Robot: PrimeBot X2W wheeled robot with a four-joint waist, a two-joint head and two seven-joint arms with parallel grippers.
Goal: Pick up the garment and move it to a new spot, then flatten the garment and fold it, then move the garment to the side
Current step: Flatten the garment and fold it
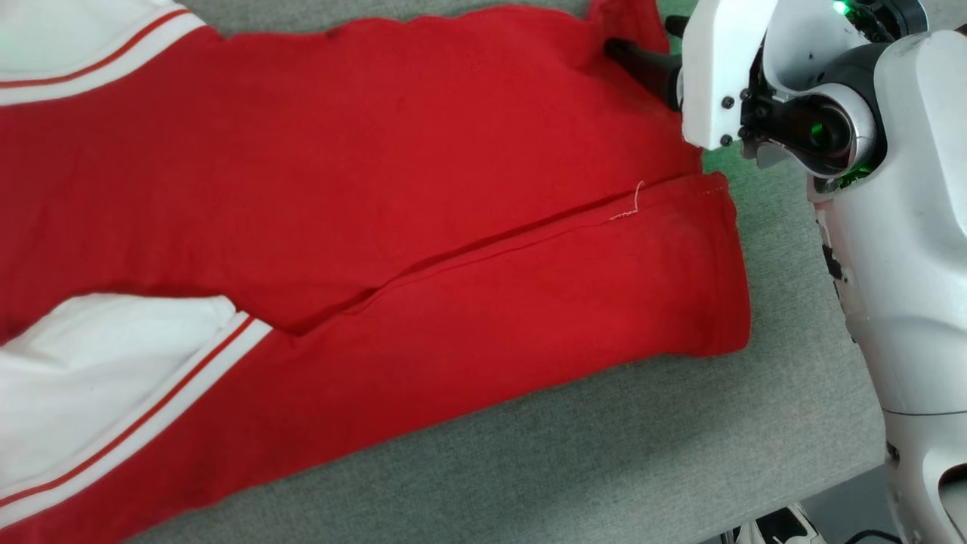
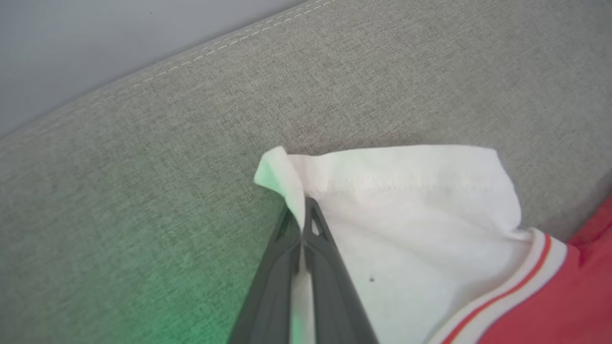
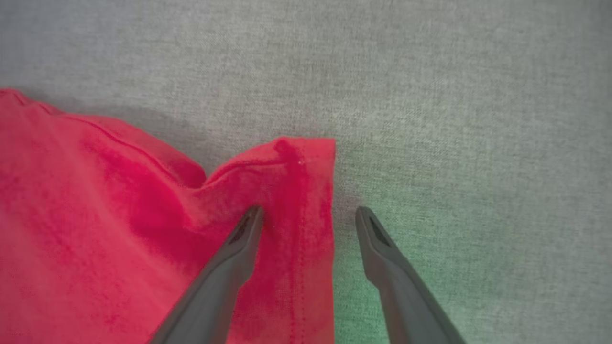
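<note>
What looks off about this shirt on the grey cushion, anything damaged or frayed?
A loose white thread curls out of the red garment at the hem of its folded-over flap, toward the right end. It looks like stitching coming undone. Nothing else stands out.

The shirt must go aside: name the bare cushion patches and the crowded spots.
Bare: the grey cushion on the near side of the garment, and the strip between its hem and the right arm. Crowded: the hem corner, straddled by the open right gripper; the left, under fabric.
</note>
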